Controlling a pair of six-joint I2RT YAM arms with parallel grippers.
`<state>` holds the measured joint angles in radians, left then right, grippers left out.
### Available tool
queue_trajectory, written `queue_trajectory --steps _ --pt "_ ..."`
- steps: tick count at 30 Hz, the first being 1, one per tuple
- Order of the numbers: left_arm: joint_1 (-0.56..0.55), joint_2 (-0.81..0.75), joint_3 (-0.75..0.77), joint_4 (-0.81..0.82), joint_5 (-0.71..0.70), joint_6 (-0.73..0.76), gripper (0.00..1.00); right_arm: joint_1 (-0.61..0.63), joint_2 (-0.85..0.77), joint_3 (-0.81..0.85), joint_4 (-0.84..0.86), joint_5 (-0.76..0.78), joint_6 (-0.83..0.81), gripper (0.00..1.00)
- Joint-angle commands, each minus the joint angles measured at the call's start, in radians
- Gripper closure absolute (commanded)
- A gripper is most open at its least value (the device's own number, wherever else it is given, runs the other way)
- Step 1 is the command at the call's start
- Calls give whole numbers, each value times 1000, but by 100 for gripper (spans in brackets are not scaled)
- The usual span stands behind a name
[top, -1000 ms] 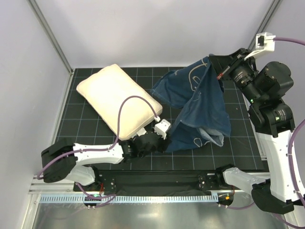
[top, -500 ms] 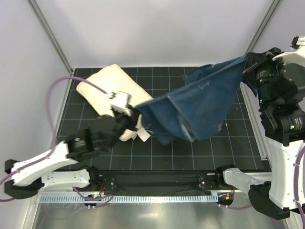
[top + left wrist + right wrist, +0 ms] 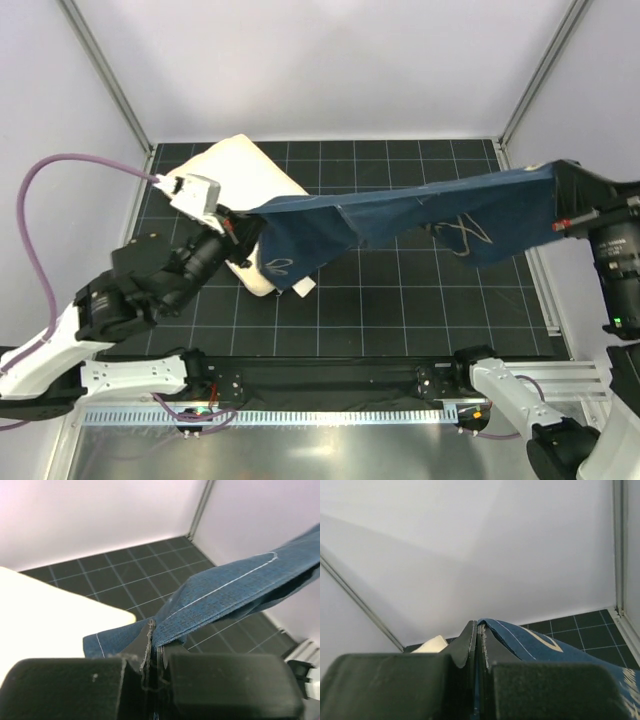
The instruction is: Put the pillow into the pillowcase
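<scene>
The navy-blue pillowcase (image 3: 420, 215) hangs stretched in the air between both arms, its white line drawings showing. My left gripper (image 3: 243, 222) is shut on its left end, just over the pillow's near right edge. My right gripper (image 3: 556, 192) is shut on its right end, high at the far right. In the left wrist view the blue pillowcase (image 3: 235, 592) runs out from the shut left gripper (image 3: 154, 630). The right wrist view shows the pillowcase (image 3: 530, 642) pinched in the shut right gripper (image 3: 479, 627). The cream-white pillow (image 3: 245, 170) lies on the mat at the back left, partly under the cloth and my left arm.
The black gridded mat (image 3: 420, 300) covers the table. White walls and metal corner posts (image 3: 105, 85) enclose the back and sides. A black rail (image 3: 330, 375) with the arm bases runs along the near edge.
My left gripper shut on the pillowcase's left end and lifted it up-left over the pillow. My right arm swung right, pulling the cloth out from a hanging bundle into a long taut band.
</scene>
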<state>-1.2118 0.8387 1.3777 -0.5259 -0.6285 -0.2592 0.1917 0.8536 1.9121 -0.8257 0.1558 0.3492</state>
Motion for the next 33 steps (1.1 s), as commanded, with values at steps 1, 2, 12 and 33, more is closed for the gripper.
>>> queue_trajectory --steps 1,2,12,33 --pt "5 36 6 -14 -129 35 100 -18 30 -57 -50 122 -67 96" --pt "5 48 -14 3 -219 43 99 -18 36 -123 -62 119 -65 96" --pt "236 324 -92 185 0 52 100 -55 143 -421 2 237 5 96" --pt "678 1068 558 210 380 -32 100 -425 755 -94 375 -304 224 96"
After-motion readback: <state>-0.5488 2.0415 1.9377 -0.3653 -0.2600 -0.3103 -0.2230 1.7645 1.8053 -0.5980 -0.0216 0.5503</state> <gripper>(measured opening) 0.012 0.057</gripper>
